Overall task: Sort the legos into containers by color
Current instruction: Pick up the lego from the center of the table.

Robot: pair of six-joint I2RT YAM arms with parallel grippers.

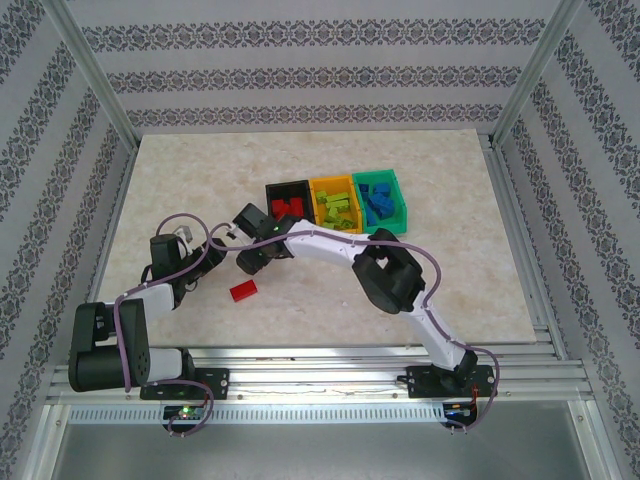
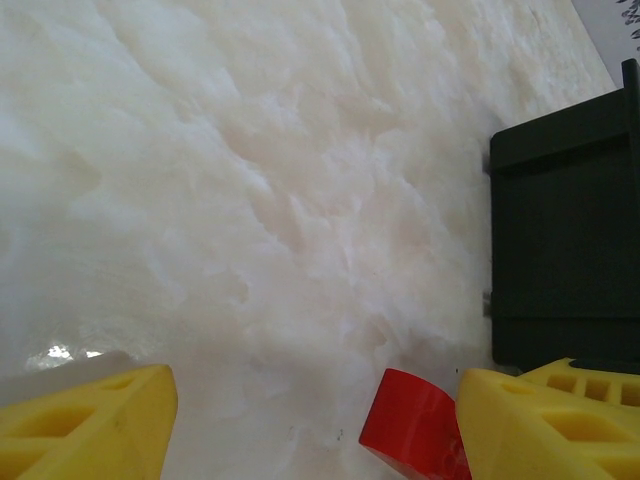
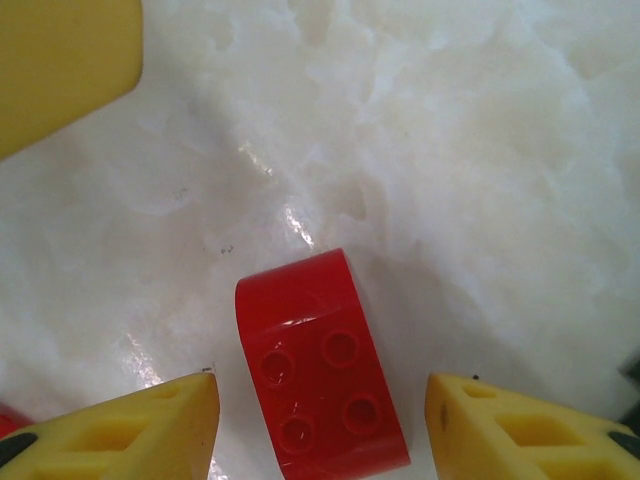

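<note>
Because the small red studded plastic lego brick [image 3: 318, 350] lies skewed on the pale marbled surface [image 3: 480, 150], closing on it could twist it or squirt it out of the pinch. Jaws spread, the right gripper [image 3: 318, 415] straddles the brick with a gap on each side, not touching it; the left gripper [image 2: 315, 400] is likewise spread and empty.

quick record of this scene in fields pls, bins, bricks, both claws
black bin: holds red bricks
yellow bin: holds lime green bricks
green bin: holds blue bricks
loose brick: red, lying on the table
right claw: open, straddling the loose brick, gaps on both sides
left claw: open, holding nothing, loose brick close by
</note>
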